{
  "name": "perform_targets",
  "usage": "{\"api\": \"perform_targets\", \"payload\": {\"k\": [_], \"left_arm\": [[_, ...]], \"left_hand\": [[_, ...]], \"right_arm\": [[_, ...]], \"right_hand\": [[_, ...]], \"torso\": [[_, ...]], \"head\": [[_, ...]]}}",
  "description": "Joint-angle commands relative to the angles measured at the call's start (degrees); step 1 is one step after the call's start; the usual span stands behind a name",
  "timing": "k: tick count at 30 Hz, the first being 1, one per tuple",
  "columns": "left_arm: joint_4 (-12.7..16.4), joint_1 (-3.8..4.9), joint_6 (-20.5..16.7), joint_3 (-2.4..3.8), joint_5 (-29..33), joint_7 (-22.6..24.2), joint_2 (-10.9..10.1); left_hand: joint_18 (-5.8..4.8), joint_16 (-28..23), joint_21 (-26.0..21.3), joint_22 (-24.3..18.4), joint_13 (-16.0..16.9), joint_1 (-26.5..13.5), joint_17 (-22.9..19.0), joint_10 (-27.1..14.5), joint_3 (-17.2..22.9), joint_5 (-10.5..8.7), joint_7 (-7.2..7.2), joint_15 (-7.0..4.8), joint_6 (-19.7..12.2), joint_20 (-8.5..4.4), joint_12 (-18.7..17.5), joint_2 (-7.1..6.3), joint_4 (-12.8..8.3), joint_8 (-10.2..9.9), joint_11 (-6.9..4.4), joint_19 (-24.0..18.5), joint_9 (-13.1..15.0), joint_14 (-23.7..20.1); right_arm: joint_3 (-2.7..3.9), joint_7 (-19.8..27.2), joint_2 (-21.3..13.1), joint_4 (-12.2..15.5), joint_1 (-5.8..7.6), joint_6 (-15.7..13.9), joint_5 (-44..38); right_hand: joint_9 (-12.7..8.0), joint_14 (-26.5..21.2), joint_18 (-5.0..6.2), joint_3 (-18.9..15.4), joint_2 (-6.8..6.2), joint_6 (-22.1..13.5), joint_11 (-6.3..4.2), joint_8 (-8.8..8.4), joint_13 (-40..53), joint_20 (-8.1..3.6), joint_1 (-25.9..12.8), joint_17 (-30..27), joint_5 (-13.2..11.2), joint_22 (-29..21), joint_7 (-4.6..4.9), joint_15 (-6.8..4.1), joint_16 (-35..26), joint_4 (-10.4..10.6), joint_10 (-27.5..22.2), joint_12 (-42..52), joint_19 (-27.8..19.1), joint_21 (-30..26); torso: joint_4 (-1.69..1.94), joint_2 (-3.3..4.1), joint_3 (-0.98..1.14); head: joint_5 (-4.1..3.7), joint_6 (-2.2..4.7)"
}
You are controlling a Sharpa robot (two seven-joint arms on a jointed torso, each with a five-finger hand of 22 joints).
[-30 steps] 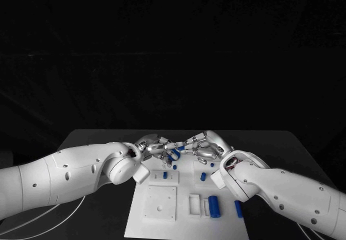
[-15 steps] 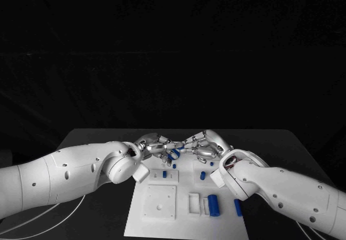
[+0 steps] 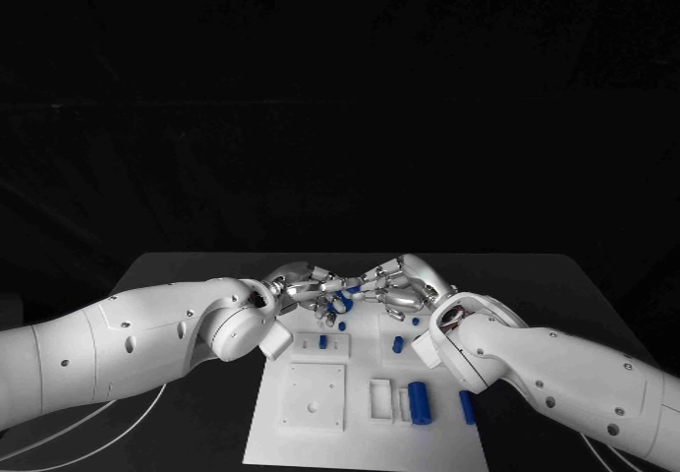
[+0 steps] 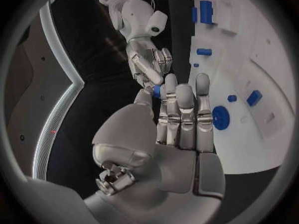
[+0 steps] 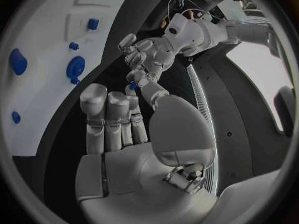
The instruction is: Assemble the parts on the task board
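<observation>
2 robot hands (image 3: pixel 350 290) pinching 1 part (image 4: pixel 157 90)

One head camera high above, two wrist cameras close in.
The head view looks down across the counter (image 3: pixel 185 270) toward its far edge; each wrist view sits behind its own hand, and all three share the task board (image 3: pixel 362 423) and the meeting fingertips.

Above the far end of the task board (image 3: pixel 362 433), the left hand (image 3: pixel 301 283) and right hand (image 3: pixel 407 285) meet fingertip to fingertip (a small part (image 3: pixel 342 295) between them).
</observation>
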Motion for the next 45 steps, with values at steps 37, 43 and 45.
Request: {"api": "perform_targets", "payload": {"k": [37, 43, 45], "left_arm": [[-0.07, 0.04, 3.66, 0.12, 0.93, -0.49, 0.15], [-0.08, 0.04, 4.13, 0.12, 1.40, -0.40, 0.17], [-0.06, 0.04, 4.26, 0.12, 1.57, -0.37, 0.16]], "left_hand": [[-0.86, 1.99, 3.61, 1.19, 0.18, -0.97, -1.34, -0.92, 12.03, 12.22, 0.08, -0.29, -0.73, -0.24, 0.91, -2.31, -2.64, -0.91, 0.14, -1.99, 4.54, -0.91], [-0.86, 1.97, 3.76, 1.21, 0.03, -1.03, -1.35, -0.99, 12.79, 14.54, 0.18, -0.24, -0.99, -0.23, 0.57, -2.92, -3.78, -1.07, 0.21, -2.16, 4.54, -1.02], [-0.85, 1.98, 3.87, 1.21, -0.06, -1.08, -1.34, -0.91, 13.34, 14.87, 0.22, -0.24, -1.10, -0.24, 0.39, -3.06, -4.48, -1.05, 0.24, -2.24, 4.61, -1.08]], "right_arm": [[-0.04, -0.16, -0.15, 0.12, -0.09, 2.29, 0.99], [-0.04, -0.19, -0.13, -0.01, -0.09, 2.53, 0.99], [-0.04, -0.24, -0.14, -0.05, -0.09, 2.65, 0.99]], "right_hand": [[0.38, -0.19, 0.46, -0.11, 1.00, 1.99, 0.02, 0.35, 0.14, 0.23, 0.32, -0.11, 0.02, 5.53, -0.47, 0.06, -0.25, -0.35, -0.13, 0.08, 2.33, -0.44], [0.37, -0.26, 0.48, -0.37, 1.16, 1.95, 0.04, 0.35, 0.14, 0.23, 0.38, -0.11, 0.00, 5.52, -0.45, 0.08, -0.24, -0.47, -0.20, 0.05, 2.28, -0.53], [0.37, -0.26, 0.48, -0.37, 1.16, 1.95, 0.04, 0.35, 0.14, 0.23, 0.38, -0.11, 0.00, 5.52, -0.45, 0.08, -0.24, -0.47, -0.20, 0.05, 2.28, -0.53]], "torso": [[0.03, -0.02, -0.01], [0.03, -0.01, 0.00], [0.04, 0.00, -0.02]], "head": [[-0.17, -0.41], [-0.27, -0.55], [-0.27, -0.45]]}}
